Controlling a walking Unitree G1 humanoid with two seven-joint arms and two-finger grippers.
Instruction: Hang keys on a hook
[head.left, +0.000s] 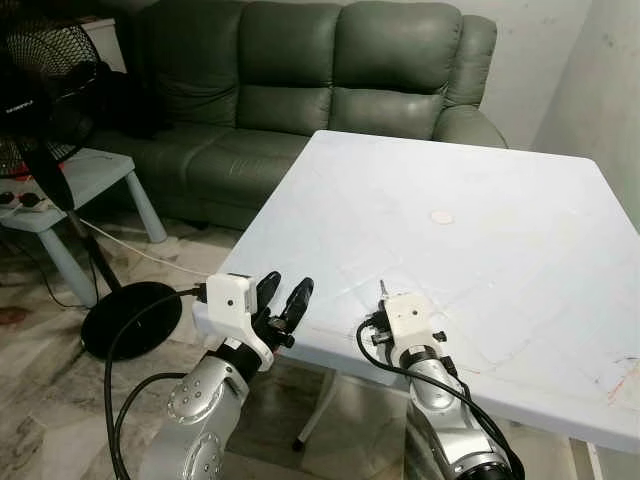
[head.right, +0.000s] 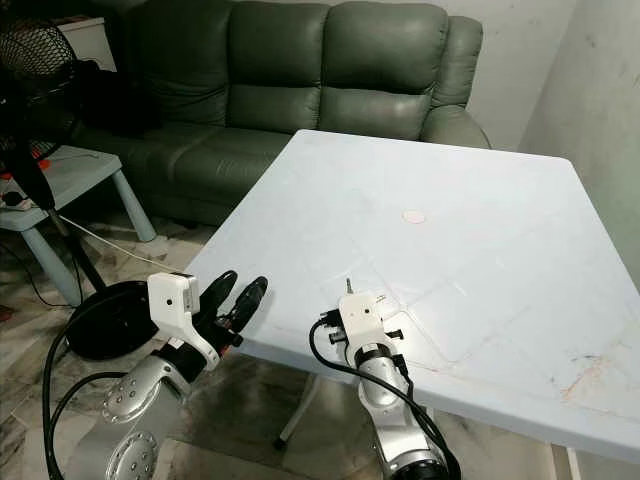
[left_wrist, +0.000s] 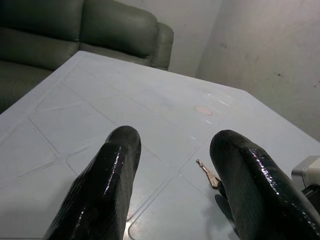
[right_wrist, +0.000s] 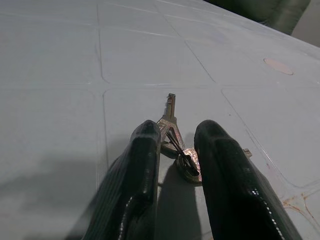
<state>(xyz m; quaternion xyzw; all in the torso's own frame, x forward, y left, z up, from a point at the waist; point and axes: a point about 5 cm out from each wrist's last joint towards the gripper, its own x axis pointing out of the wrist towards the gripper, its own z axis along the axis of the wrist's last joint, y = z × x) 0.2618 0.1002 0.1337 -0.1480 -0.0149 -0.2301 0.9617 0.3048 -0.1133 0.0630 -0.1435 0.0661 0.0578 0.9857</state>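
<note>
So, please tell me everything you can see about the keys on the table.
The keys are a small bunch of dull metal, brassy to grey, on a thin ring. They lie flat on the white table near its front edge, one blade pointing away from the robot. The right gripper straddles them, fingers open on either side; whether they touch is unclear.

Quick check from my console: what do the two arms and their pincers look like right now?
Both arms are silver metal with round joint housings. Each wrist carries a white boxy camera block, and black cables loop out beside it. The left pincer and right pincer each have two long, glossy, rounded black fingers.
</note>
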